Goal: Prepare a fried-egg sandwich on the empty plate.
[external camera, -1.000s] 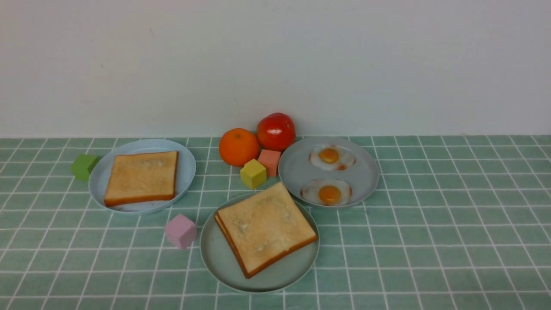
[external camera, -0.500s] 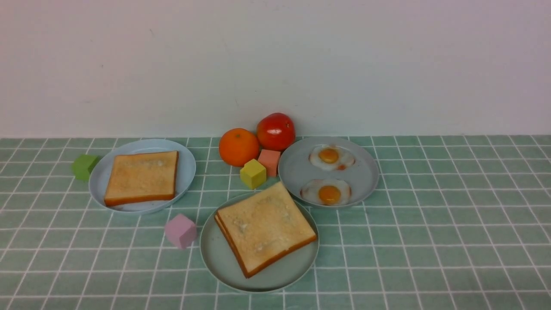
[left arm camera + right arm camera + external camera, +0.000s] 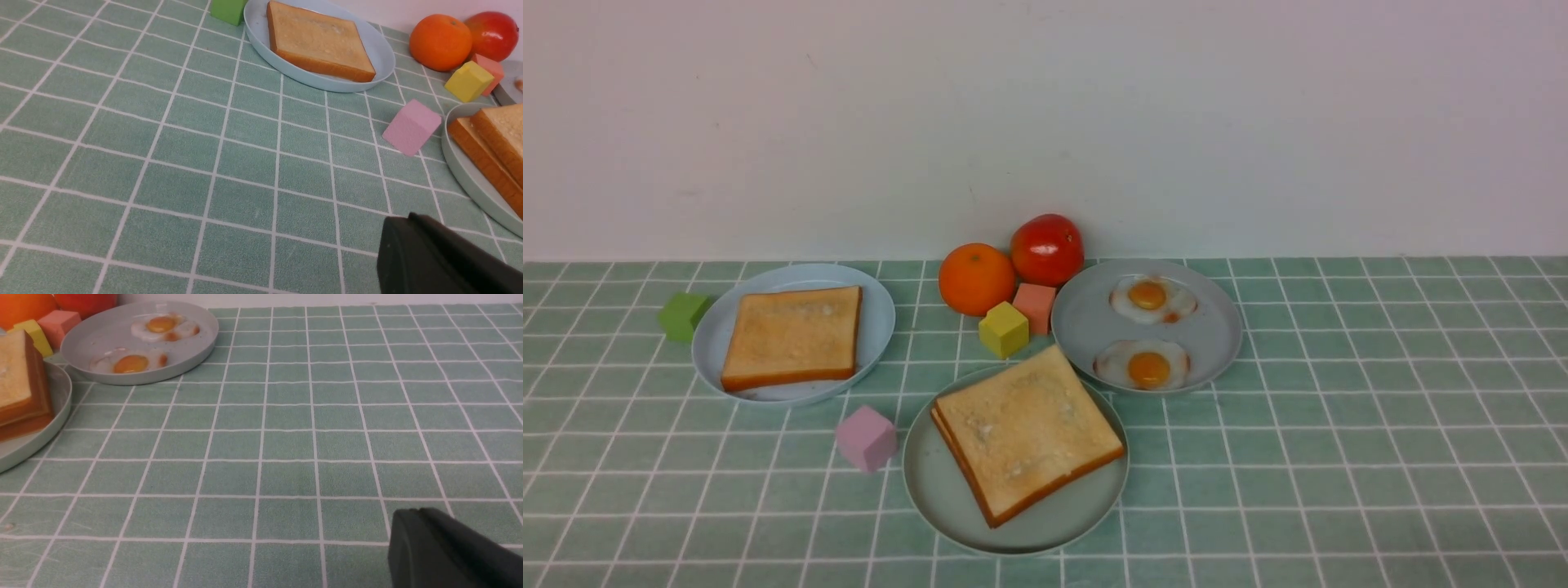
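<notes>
On the mint plate [image 3: 931, 498] near the front middle of the surface sits the sandwich [image 3: 1027, 433]. It's two toast slices stacked, turned so one corner points at the grey plate [image 3: 1086, 327] with two eggs [image 3: 1147, 367] on it. I can't spot any egg white between the slices from any angle, so no idea whether one is in there.

Neither arm shows in the front view. Each wrist view only catches a dark bit of its own end effector low in the corner. The left end effector [image 3: 441, 261] is closed with nothing in it. For the right end effector [image 3: 445, 551], I can't tell how open it is, and nothing appears to be held.

The bit that matters is that the sandwich lies ahead of both arms and inward, between them. It's a square, so there's no real long axis to line up with. From the left side the pink cube [image 3: 412, 126] sits just beside the plate. The right side has bare surface up to it and is nearer the eggs. My guess is that any further egg move belongs to the right arm.
</notes>
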### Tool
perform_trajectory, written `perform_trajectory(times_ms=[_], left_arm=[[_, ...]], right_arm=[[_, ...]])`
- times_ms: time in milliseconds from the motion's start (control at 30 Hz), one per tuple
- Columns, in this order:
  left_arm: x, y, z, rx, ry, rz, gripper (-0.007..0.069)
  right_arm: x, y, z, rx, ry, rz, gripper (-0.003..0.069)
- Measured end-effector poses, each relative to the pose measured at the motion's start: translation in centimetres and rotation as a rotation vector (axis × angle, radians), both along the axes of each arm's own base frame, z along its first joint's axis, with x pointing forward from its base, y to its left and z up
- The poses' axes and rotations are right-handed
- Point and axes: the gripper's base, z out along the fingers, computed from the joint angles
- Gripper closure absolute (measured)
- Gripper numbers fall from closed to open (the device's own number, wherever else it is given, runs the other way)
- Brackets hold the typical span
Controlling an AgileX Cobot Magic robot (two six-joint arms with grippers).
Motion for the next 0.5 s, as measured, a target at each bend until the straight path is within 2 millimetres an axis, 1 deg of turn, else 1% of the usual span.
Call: perform_trajectory(times_ms=[500], left_arm=[[0.00,0.01,0.01,0.003,-0.001,0.000,0.0638]], right_arm=[[0.00,0.00,0.00,0.001,0.000,0.000,0.0615]])
